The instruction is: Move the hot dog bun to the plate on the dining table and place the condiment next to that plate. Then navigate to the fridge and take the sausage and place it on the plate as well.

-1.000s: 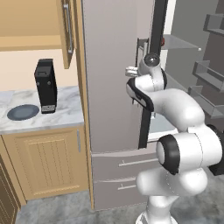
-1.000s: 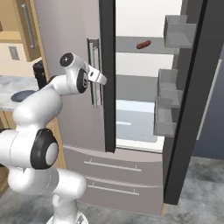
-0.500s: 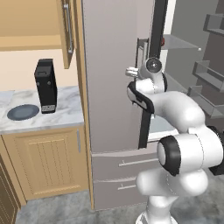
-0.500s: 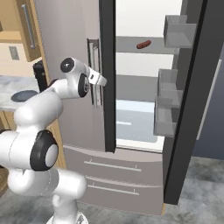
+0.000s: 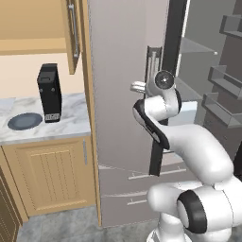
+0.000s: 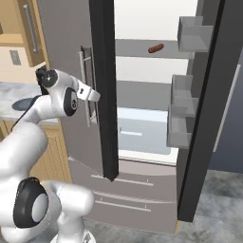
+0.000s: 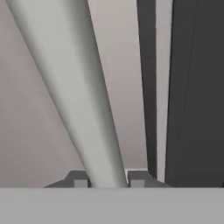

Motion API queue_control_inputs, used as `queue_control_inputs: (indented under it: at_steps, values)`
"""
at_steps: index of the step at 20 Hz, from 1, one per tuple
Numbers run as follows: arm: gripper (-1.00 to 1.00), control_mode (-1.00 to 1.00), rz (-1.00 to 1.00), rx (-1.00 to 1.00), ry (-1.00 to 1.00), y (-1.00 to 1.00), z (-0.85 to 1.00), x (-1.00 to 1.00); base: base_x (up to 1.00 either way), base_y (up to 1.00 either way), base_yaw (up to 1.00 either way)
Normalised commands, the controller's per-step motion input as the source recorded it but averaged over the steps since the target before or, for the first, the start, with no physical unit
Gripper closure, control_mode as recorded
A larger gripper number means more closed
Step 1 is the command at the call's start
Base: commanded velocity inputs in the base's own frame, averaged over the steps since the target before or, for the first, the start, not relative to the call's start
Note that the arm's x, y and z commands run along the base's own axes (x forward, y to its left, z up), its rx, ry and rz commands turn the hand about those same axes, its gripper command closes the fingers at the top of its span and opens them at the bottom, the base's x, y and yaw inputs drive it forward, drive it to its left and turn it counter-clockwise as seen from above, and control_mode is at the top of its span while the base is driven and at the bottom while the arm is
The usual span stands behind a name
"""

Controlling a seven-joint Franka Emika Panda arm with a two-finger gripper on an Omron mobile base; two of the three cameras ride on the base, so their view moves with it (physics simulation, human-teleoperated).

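Observation:
The grey fridge (image 5: 118, 94) stands before me, its right door (image 6: 209, 123) swung wide. A small brown sausage (image 6: 155, 48) lies on an upper shelf inside. My gripper (image 6: 93, 95) is at the left door's long vertical handle (image 6: 87, 80), about mid-height. In the hand view that handle (image 7: 74, 87) runs as a thick grey bar down between my fingertips (image 7: 79, 179), and the gripper (image 7: 107, 180) is shut on it. From the left base view the gripper (image 5: 138, 86) reaches across the left door toward the handle (image 5: 152, 61). The bun, plate, condiment and dining table are out of view.
Left of the fridge a marble counter (image 5: 71, 125) carries a black appliance (image 5: 50, 92) and a dark blue-grey plate (image 5: 24, 121), with wooden cabinets above and below. Grey bins (image 6: 194, 33) line the open right door. Fridge drawers (image 6: 123, 190) sit low in front of the base.
The hand has settled slightly closer on the left door handle and its fingers have shut around it. The left fridge door has swung open slightly; the right door and the sausage have not moved.

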Motion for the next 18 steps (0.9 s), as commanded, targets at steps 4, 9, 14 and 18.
queue_control_inputs:
  at_steps: [4, 9, 14, 18]
  values:
    - [1.00, -1.00, 0.00, 0.00, 0.03, 0.89, 0.37, -1.00, 0.00, 0.00, 0.00]
    - [1.00, -1.00, 0.07, -0.01, 0.19, 1.00, 0.34, -1.00, 0.00, 0.00, 0.00]
    - [-1.00, -1.00, 0.12, -0.02, 0.25, 0.88, 0.35, -0.82, 0.00, 0.00, 0.00]
    - [-1.00, -1.00, 0.05, 0.00, 0.01, -0.43, 0.45, -1.00, 0.00, 0.00, 0.00]
